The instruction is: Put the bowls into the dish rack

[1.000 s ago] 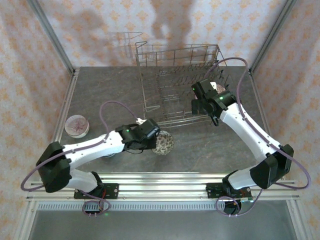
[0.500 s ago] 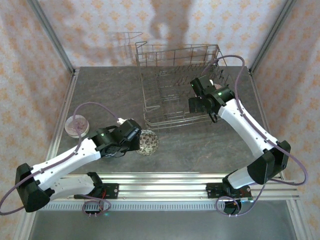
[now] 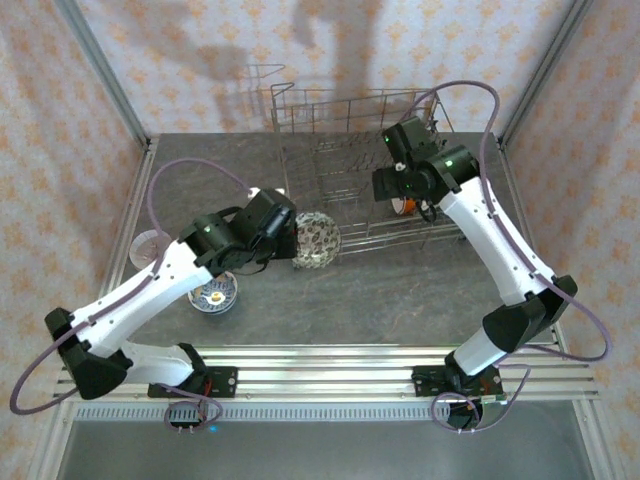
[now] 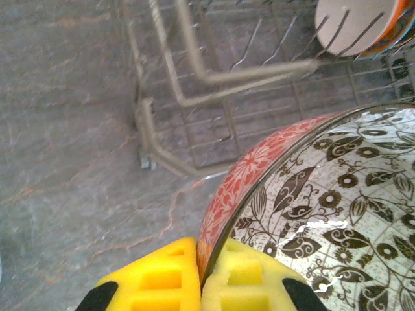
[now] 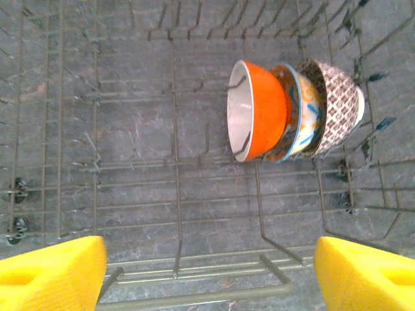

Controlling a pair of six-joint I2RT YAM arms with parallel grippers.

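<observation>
**Left clamped, right open**

Left arm [image 3: 140, 290] stretches forward and to the right, wrist raised. Left gripper [image 4: 200, 275] has its yellow pads [image 4: 155, 282] pinched tight on a bowl [image 4: 324, 214] rim. Right arm [image 3: 490, 235] reaches high and forward, wrist bent down. Right gripper [image 5: 207, 272] points down at a slant, jaws wide apart, holding nothing.

One dish rack [image 3: 340, 170] is counted, with three racked bowls [image 5: 259, 110], one held bowl [image 3: 316, 240] and two loose bowls [image 3: 215, 293] on the surface [image 3: 400, 290].
</observation>
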